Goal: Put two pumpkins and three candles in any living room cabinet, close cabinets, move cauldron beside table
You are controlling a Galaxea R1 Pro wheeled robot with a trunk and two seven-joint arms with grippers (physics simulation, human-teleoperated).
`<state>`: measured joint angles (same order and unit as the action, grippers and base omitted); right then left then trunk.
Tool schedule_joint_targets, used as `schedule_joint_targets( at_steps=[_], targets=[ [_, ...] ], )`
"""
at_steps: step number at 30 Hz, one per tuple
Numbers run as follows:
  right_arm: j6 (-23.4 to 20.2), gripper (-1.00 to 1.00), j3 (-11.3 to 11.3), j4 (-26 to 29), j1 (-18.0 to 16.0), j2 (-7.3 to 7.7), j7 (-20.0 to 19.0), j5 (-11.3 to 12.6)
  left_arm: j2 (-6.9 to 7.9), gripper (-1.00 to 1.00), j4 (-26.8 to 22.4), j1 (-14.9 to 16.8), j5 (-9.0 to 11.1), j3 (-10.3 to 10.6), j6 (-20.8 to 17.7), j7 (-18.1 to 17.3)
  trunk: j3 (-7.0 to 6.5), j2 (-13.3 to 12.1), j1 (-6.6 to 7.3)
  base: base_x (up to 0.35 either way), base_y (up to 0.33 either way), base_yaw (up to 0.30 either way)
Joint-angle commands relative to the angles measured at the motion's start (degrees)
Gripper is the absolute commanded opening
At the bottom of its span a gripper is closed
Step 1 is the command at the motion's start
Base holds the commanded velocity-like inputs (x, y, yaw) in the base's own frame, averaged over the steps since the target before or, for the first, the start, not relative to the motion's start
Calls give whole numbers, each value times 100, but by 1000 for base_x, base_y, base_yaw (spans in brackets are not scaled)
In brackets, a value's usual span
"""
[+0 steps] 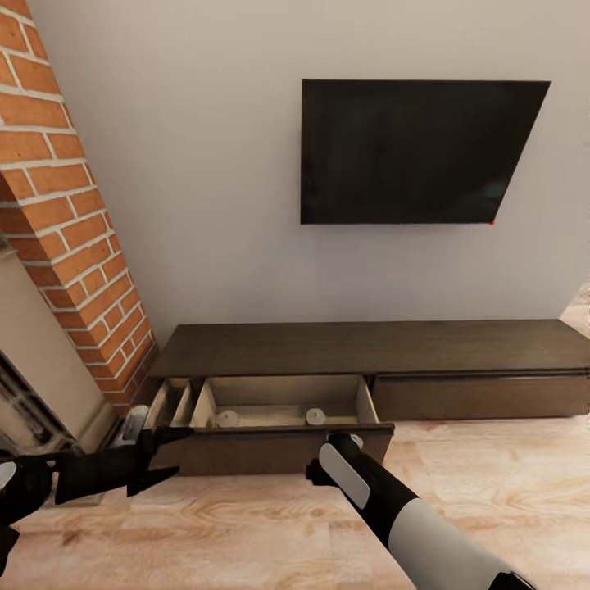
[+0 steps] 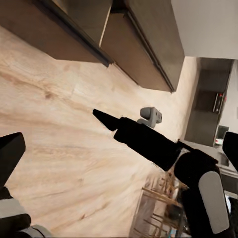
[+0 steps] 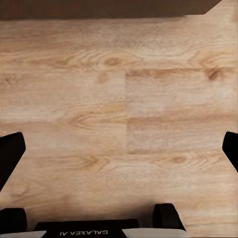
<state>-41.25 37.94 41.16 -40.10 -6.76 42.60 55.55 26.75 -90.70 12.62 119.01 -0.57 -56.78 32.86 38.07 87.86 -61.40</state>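
The long dark-brown cabinet [image 1: 369,348] stands against the wall. Its left drawer [image 1: 283,401] is pulled out, and its right drawer front [image 1: 483,397] is flush. Two small pale round candles [image 1: 227,418] [image 1: 315,416] lie on the drawer's pale floor. My left gripper [image 1: 170,453] hovers open and empty by the drawer's front left corner. The right arm [image 1: 360,483] reaches down just in front of the drawer. In the right wrist view the right gripper [image 3: 119,153] hangs open over bare floor. The pumpkins, cauldron and table are out of view.
A black TV [image 1: 418,152] hangs on the wall above the cabinet. A red brick column [image 1: 74,213] and a pale fireplace surround [image 1: 33,360] stand close on the left. Light wood floor [image 1: 246,533] stretches in front of the cabinet.
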Motion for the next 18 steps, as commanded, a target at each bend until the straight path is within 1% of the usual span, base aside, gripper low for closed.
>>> schedule_joint_targets(
  at_steps=[1, 2, 3, 5, 6, 7, 8, 9, 10, 11, 12, 14, 15, 16, 17, 18],
  targets=[
    [-6, 100, 21, 6, -6, 3, 54, 52, -42, 100, 84, 4, -298, 30, -4, 61, -13, -38, 27, -340, 0, 0],
    [-6, 100, 21, 6, -6, 5, 55, 49, -118, 100, 158, 4, -651, 54, -3, 63, -31, -78, 49, -339, 0, 0],
    [-6, 100, 21, 6, -6, 6, 55, 50, -167, 100, 190, 4, -832, 63, 0, 65, -49, -118, 70, -336, 0, 0],
    [-6, 100, 21, 6, -6, 6, 55, 50, -383, 100, 297, 3, -1624, 86, 5, 71, -85, -198, 114, -324, 0, 0],
    [-6, 100, 21, 6, -6, 7, 55, 50, -435, 100, 317, 3, -1840, 89, 6, 71, -103, -239, 136, -313, 0, 0],
    [-6, 100, 21, 6, -6, 6, 55, 50, -587, 100, 360, 3, -2499, 95, 11, 75, -121, -279, 158, -277, 0, 0],
    [-6, 100, 21, 6, -6, 7, 55, 50, -642, 100, 374, 3, -2718, 96, 14, 76, -139, -319, 180, -267, 0, 0],
    [-6, 100, 24, 6, -6, 6, 55, 48, -853, 100, 453, 0, -3382, 99, 37, 71, -157, -359, 202, -221, 0, 0],
    [-6, 100, 25, 6, -6, 7, 55, 47, -934, 100, 486, -1, -3587, 99, 43, 69, -175, -399, 224, -200, 0, 0],
    [-6, 100, 28, 6, -6, 4, 55, 51, -1391, 100, 657, -4, -4532, 101, 69, 65, -193, -439, 246, -99, 0, 0],
    [-6, 100, 33, 6, -6, 2, 55, 50, -1631, 100, 732, -5, -5101, 101, 110, 64, -211, -479, 268, -51, 0, 0],
    [-6, 100, 36, 6, -6, 0, 55, 46, -1875, 100, 782, -13, -5881, 101, 308, 63, -247, -559, 312, -27, 0, 0],
    [-6, 100, 39, 6, -6, 0, 55, 45, -1966, 100, 801, -25, -6212, 101, 454, 60, -265, -600, 334, -13, 0, 0],
    [-6, 100, 42, 6, -6, 0, 55, 40, -2043, 100, 846, -34, -6483, 101, 610, 49, -282, -640, 356, -9, 0, 0],
    [-6, 100, 44, 6, -6, -2, 55, 31, -2109, 100, 943, -39, -6697, 103, 755, 27, -300, -680, 378, -5, 0, 0],
    [-6, 100, 45, 6, -6, -1, 55, 26, -2155, 100, 1052, -43, -6846, 106, 876, 8, -318, -720, 400, -3, 0, 0]
  ],
)
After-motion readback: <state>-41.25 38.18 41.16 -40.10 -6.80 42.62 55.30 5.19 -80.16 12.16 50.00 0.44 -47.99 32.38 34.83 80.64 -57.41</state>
